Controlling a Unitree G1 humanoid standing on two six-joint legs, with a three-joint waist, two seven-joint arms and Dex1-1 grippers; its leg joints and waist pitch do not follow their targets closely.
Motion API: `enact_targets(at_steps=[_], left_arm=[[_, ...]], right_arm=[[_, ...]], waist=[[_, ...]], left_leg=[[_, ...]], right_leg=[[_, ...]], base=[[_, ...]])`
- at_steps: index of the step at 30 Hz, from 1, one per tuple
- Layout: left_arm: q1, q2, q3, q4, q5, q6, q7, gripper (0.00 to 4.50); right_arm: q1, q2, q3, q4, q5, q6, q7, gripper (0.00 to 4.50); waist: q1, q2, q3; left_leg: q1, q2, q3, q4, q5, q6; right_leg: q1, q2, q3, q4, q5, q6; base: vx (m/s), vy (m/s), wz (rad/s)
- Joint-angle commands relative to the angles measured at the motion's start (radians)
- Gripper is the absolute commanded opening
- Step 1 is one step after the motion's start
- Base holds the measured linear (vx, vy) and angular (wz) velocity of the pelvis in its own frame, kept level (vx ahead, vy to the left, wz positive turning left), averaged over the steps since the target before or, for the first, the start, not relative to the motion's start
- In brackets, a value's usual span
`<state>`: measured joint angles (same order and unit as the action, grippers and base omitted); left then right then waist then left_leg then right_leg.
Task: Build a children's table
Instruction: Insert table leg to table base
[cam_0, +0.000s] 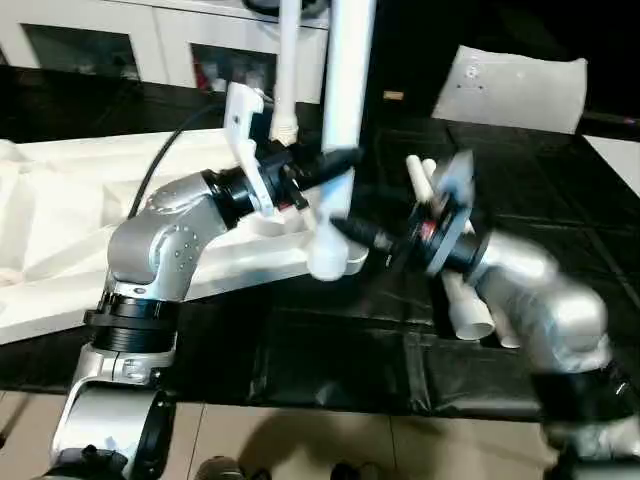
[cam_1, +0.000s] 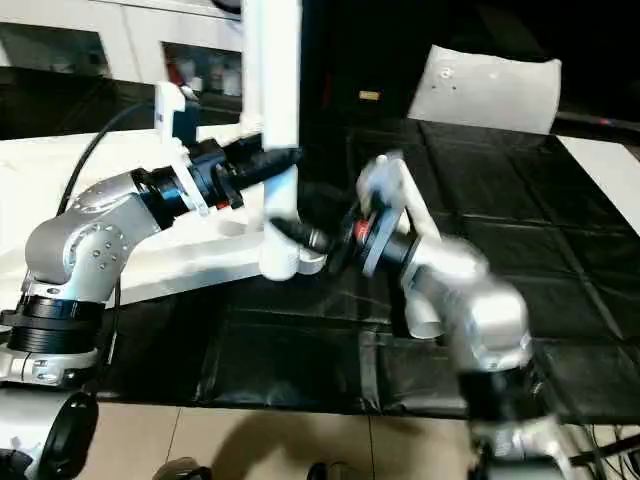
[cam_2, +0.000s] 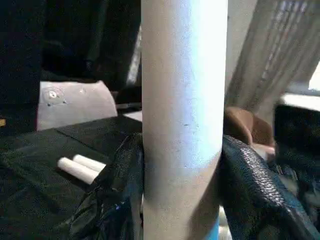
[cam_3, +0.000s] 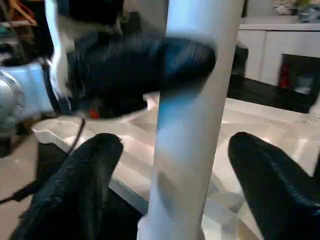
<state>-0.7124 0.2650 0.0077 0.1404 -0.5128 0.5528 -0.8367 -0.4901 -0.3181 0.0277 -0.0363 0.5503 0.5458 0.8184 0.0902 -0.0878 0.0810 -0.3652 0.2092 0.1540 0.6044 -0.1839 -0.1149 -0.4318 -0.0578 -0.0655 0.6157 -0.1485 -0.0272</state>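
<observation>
The upright leg (cam_0: 345, 90) is at the top centre of the head view, its upper end cut off by the frame edge; its foot hangs free in front of the near corner of the tabletop (cam_0: 60, 215), which lies ribbed side up across the left of the frame. The left gripper (cam_2: 182, 165) is clamped on this leg, a black finger pressed against each side of the shaft in its wrist view. The right gripper (cam_3: 172, 165) straddles the same leg lower down, its fingers (cam_3: 80, 175) spread wide with clear gaps to the shaft; it grips nothing, and its outline is smeared in the head views. A second leg (cam_0: 289, 70) rises behind the first, its top also cut off. Two more legs (cam_0: 465, 305) lie on the black mat (cam_0: 330, 370) at centre right, largely hidden behind the right forearm. A white cabinet (cam_0: 120, 40) fills the upper left; a white slab (cam_0: 515, 90) leans at the upper right.
</observation>
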Motion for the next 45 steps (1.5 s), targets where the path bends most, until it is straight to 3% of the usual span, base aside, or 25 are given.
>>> enact_targets(at_steps=[1, 6, 10, 11, 13, 14, 19, 21, 36, 38, 45], left_arm=[[-0.026, 0.000, -0.019, -0.022, -0.003, 0.011, -0.021, 1.85], [-0.034, 0.011, -0.040, -0.036, -0.006, 0.018, -0.057, 1.85], [-0.042, 0.019, -0.055, -0.047, -0.013, 0.025, -0.080, 1.85], [-0.042, 0.019, -0.057, -0.052, -0.016, 0.028, -0.083, 1.85], [-0.042, 0.018, -0.058, -0.055, -0.018, 0.031, -0.086, 1.85], [-0.042, 0.018, -0.059, -0.057, -0.018, 0.032, -0.089, 1.85], [-0.042, 0.017, -0.067, -0.066, -0.022, 0.037, -0.102, 1.85], [-0.043, 0.017, -0.070, -0.069, -0.024, 0.040, -0.106, 1.85], [-0.058, 0.008, -0.110, -0.084, -0.025, 0.047, -0.151, 1.85], [-0.061, 0.010, -0.112, -0.081, -0.024, 0.045, -0.156, 1.85], [-0.072, 0.013, -0.115, -0.077, -0.023, 0.044, -0.168, 1.85]], right_arm=[[-0.014, -0.029, -0.015, -0.005, 0.017, 0.038, 0.029, 4.16], [-0.047, -0.113, 0.058, 0.020, -0.017, 0.125, 0.101, 4.46], [-0.069, -0.132, 0.093, 0.054, -0.042, 0.125, 0.121, 4.48], [-0.072, -0.130, 0.097, 0.060, -0.043, 0.123, 0.123, 4.48], [-0.076, -0.129, 0.100, 0.064, -0.043, 0.124, 0.127, 4.48], [-0.078, -0.128, 0.103, 0.068, -0.045, 0.123, 0.130, 4.19], [-0.079, -0.120, 0.118, 0.086, -0.060, 0.107, 0.136, 3.93], [-0.079, -0.117, 0.122, 0.091, -0.061, 0.104, 0.141, 3.62], [-0.083, -0.097, 0.152, 0.116, -0.066, 0.105, 0.174, 2.48], [-0.080, -0.098, 0.155, 0.115, -0.067, 0.107, 0.179, 2.15], [-0.070, -0.100, 0.164, 0.113, -0.071, 0.106, 0.190, 1.93]], waist=[[-0.002, 0.015, -0.091], [0.000, 0.007, -0.090], [-0.003, 0.004, -0.088], [-0.003, 0.000, -0.088], [-0.002, 0.003, -0.089], [-0.002, 0.000, -0.090], [-0.002, 0.002, -0.090], [-0.002, 0.002, -0.090], [-0.002, 0.000, -0.090], [-0.002, 0.001, -0.091], [-0.001, 0.002, -0.091]], left_leg=[[0.003, 0.009, 0.014, -0.061, -0.108, 0.021], [-0.003, 0.006, 0.014, -0.059, -0.112, 0.017], [-0.004, 0.005, 0.014, -0.058, -0.127, 0.012], [-0.003, 0.005, 0.015, -0.057, -0.127, 0.013], [-0.003, 0.007, 0.014, -0.057, -0.124, 0.015], [-0.004, 0.006, 0.014, -0.057, -0.120, 0.016], [-0.005, 0.006, 0.014, -0.057, -0.120, 0.016], [-0.004, 0.006, 0.014, -0.057, -0.120, 0.015], [-0.005, 0.005, 0.014, -0.056, -0.117, 0.017], [-0.005, 0.006, 0.014, -0.056, -0.117, 0.017], [-0.005, 0.006, 0.014, -0.056, -0.114, 0.015]], right_leg=[[0.077, -0.057, 0.042, -0.066, -0.240, -0.134], [0.082, -0.059, 0.039, -0.074, -0.311, -0.105], [0.075, -0.060, 0.037, -0.082, -0.387, -0.078], [0.074, -0.060, 0.037, -0.085, -0.395, -0.073], [0.073, -0.060, 0.037, -0.081, -0.386, -0.074], [0.074, -0.059, 0.036, -0.080, -0.376, -0.076], [0.073, -0.058, 0.035, -0.080, -0.371, -0.081], [0.074, -0.059, 0.036, -0.078, -0.366, -0.083], [0.075, -0.059, 0.036, -0.079, -0.369, -0.081], [0.074, -0.059, 0.036, -0.079, -0.367, -0.081], [0.075, -0.058, 0.035, -0.078, -0.363, -0.081]], base=[[0.000, 0.000, 0.00], [0.000, 0.000, 0.00], [0.000, 0.000, 0.00], [0.000, 0.000, 0.00], [0.000, 0.000, 0.00], [0.000, 0.000, 0.00], [0.000, 0.000, 0.00], [0.000, 0.000, 0.00], [0.000, 0.000, 0.00], [0.000, 0.000, 0.00], [0.000, 0.000, 0.00]])
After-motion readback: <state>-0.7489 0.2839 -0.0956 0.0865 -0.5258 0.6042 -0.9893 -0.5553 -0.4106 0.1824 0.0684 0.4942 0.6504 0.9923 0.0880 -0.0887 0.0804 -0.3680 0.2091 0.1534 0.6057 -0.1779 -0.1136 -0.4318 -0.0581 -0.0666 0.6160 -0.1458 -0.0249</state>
